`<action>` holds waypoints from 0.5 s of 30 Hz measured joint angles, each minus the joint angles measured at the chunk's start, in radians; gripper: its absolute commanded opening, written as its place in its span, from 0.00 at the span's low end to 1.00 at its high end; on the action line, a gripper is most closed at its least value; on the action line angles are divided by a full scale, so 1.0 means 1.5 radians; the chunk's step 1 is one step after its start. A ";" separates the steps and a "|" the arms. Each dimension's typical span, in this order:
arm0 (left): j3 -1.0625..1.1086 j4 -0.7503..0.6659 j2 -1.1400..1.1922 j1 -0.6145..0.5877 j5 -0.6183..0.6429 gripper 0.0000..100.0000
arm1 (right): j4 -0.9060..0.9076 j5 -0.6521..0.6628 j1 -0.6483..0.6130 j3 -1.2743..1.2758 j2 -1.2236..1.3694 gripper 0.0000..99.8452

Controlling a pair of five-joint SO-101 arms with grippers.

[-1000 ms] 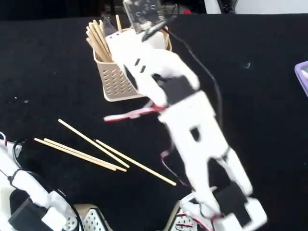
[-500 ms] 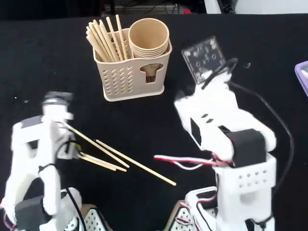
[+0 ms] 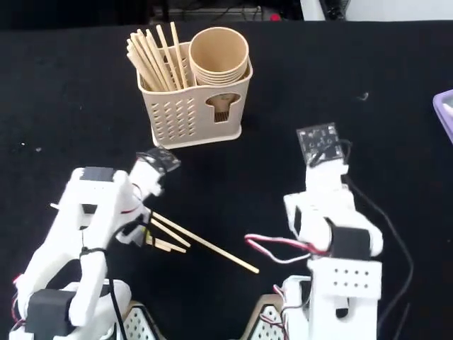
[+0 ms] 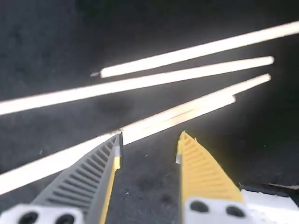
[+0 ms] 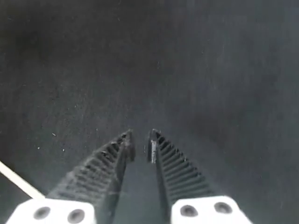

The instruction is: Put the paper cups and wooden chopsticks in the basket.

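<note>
A beige slotted basket (image 3: 195, 113) stands at the back of the black table. It holds a stack of paper cups (image 3: 219, 53) and a bundle of wooden chopsticks (image 3: 152, 60). Several loose chopsticks (image 3: 205, 244) lie on the table in front. My left arm (image 3: 99, 205) leans over their left ends. In the left wrist view the left gripper (image 4: 150, 137) is open just above the chopsticks (image 4: 187, 74), with one stick (image 4: 177, 112) at its fingertips. My right gripper (image 5: 141, 135) hangs over bare cloth, shut on nothing. The right arm (image 3: 327, 212) is folded at the front right.
A purple object (image 3: 446, 106) pokes in at the right edge. Black cloth lies open between the basket and both arms. One chopstick end (image 5: 14, 179) shows in the right wrist view. Red and black cables (image 3: 272, 244) trail beside the right arm's base.
The right arm has drawn back from the basket to the front right and folded. The left arm has swung in from the front left corner over the loose chopsticks.
</note>
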 measured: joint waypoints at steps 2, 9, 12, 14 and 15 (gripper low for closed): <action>0.000 0.000 0.000 0.016 -0.017 0.20 | -0.015 0.001 -0.017 0.021 -0.013 0.06; 0.000 -0.024 0.001 0.025 -0.049 0.28 | -0.104 0.001 -0.033 0.122 -0.015 0.06; 0.000 -0.028 0.016 0.025 -0.059 0.27 | -0.122 0.001 -0.033 0.143 -0.015 0.06; 0.000 -0.046 0.034 0.024 -0.077 0.27 | -0.128 0.001 -0.033 0.148 -0.015 0.06; 0.000 -0.052 0.045 0.020 -0.083 0.27 | -0.132 0.001 -0.033 0.152 -0.015 0.06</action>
